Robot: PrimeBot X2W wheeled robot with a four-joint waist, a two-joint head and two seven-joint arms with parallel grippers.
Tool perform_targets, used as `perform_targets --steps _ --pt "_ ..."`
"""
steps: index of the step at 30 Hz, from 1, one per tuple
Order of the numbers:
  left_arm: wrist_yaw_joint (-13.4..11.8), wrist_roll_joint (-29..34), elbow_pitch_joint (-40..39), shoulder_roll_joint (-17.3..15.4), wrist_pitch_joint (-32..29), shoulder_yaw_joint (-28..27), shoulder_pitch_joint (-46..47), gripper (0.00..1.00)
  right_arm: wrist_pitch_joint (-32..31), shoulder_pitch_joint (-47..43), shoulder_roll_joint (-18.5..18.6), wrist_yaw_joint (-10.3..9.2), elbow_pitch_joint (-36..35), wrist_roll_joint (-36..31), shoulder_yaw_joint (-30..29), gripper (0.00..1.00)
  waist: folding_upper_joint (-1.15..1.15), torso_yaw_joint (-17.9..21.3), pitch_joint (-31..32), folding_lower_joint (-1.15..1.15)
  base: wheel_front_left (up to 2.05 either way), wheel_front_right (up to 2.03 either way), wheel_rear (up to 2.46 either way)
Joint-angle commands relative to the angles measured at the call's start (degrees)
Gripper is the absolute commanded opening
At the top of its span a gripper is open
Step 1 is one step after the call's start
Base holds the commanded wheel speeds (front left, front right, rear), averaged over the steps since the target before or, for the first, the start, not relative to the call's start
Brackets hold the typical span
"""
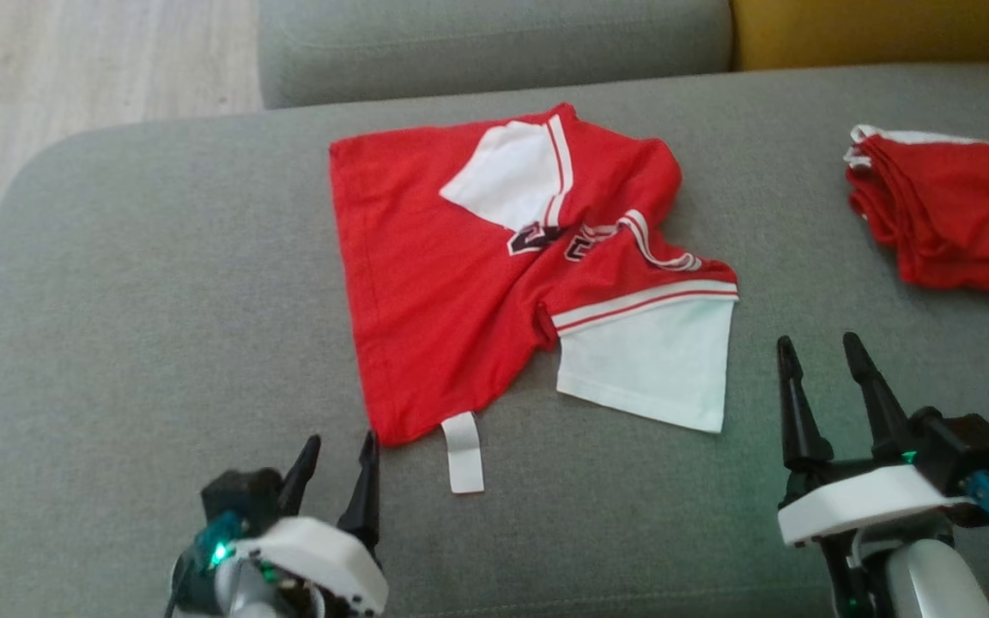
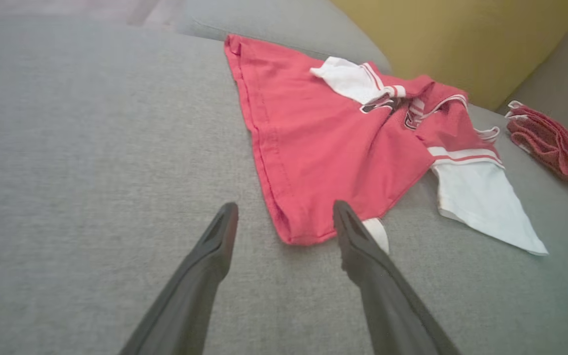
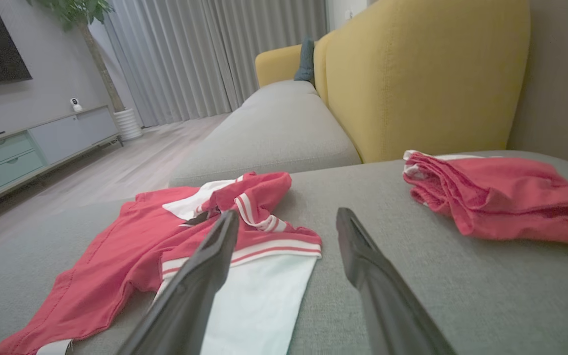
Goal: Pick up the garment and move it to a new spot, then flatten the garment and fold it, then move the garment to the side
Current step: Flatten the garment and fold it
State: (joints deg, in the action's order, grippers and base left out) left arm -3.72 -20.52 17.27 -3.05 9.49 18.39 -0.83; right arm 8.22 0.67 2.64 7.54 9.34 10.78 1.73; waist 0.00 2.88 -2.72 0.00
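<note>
1. The garment (image 1: 460,283), a red shirt with white sleeves, lies loose and rumpled on the middle of the grey sofa seat (image 1: 160,300). It reaches toward the far edge, and no gripper holds it.
2. A second heap of red cloth (image 1: 949,215) sits at the seat's right edge, well apart from the garment. The right side of the head view cuts it off.
3. A yellow backrest (image 1: 872,30) rises beyond the far right corner, and pale wooden floor (image 1: 74,60) shows past the far left corner.
4. The left gripper (image 1: 342,439) hovers near the seat's front edge with its fingers spread wide and nothing between them. In the left wrist view they stand to either side of the garment's near red corner.
5. A white tag (image 1: 464,451) sticks out from that corner. In the left wrist view one finger covers part of it.
6. I cannot tell whether either left fingertip touches the cloth.
7. The right gripper (image 1: 818,340) is also wide open and empty, hanging just beside the near white sleeve (image 1: 649,369) toward the seat's right.
8. Nothing lies between either gripper and the garment.
9. The chest is bunched into folds, so the dark lettering (image 1: 546,240) is half buried and unreadable.
</note>
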Motion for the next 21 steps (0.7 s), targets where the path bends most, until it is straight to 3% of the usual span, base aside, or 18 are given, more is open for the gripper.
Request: perform_targets --steps 1,14,15,16,17,18,19,20,21 --pt "0.2 -1.1 -0.9 0.1 -0.5 -1.1 3.8 1.0 0.4 2.6 0.2 -0.05 -1.8 0.5 1.6 1.0 0.0 0.9 -1.0 0.0 0.0 0.0 0.0" --pt "-1.3 -8.4 8.0 0.2 -5.0 0.6 9.8 0.99 2.6 5.1 0.2 -0.05 0.6 1.7 2.8 1.0 0.0 5.3 -6.2 0.0 0.0 0.0 0.0" --pt "-1.3 -8.9 8.1 0.2 -5.0 0.6 10.0 0.94 2.6 5.2 0.2 -0.05 0.9 1.8 3.0 1.0 0.0 5.4 -6.4 0.0 0.0 0.0 0.0" --pt "-1.4 -9.2 8.2 0.2 -5.0 0.6 10.2 0.79 2.7 5.3 0.2 -0.05 1.1 1.8 3.1 1.0 0.0 5.5 -6.5 0.0 0.0 0.0 0.0" --pt "-1.5 -9.5 8.3 0.2 -5.0 0.6 10.4 0.58 2.6 5.3 0.2 -0.05 1.3 1.8 3.3 1.0 0.0 5.5 -6.7 0.0 0.0 0.0 0.0" --pt "-1.5 -9.5 8.3 0.2 -5.0 0.6 10.4 0.58 2.6 5.3 0.2 -0.05 1.3 1.8 3.3 1.0 0.0 5.5 -6.7 0.0 0.0 0.0 0.0" --pt "-1.5 -9.8 8.4 0.2 -5.0 0.7 10.6 0.41 2.5 5.3 0.2 -0.05 1.6 1.8 3.5 1.0 0.0 5.5 -6.8 0.0 0.0 0.0 0.0" --pt "-1.6 -10.0 8.5 0.2 -5.0 0.8 10.8 0.12 2.3 5.3 0.2 -0.05 1.9 1.8 3.8 1.0 0.0 5.5 -6.9 0.0 0.0 0.0 0.0" --pt "-1.7 -10.1 8.6 0.2 -5.1 0.9 10.9 0.0 2.0 5.2 0.2 -0.05 2.4 1.7 4.1 1.0 0.0 5.5 -7.1 0.0 0.0 0.0 0.0"
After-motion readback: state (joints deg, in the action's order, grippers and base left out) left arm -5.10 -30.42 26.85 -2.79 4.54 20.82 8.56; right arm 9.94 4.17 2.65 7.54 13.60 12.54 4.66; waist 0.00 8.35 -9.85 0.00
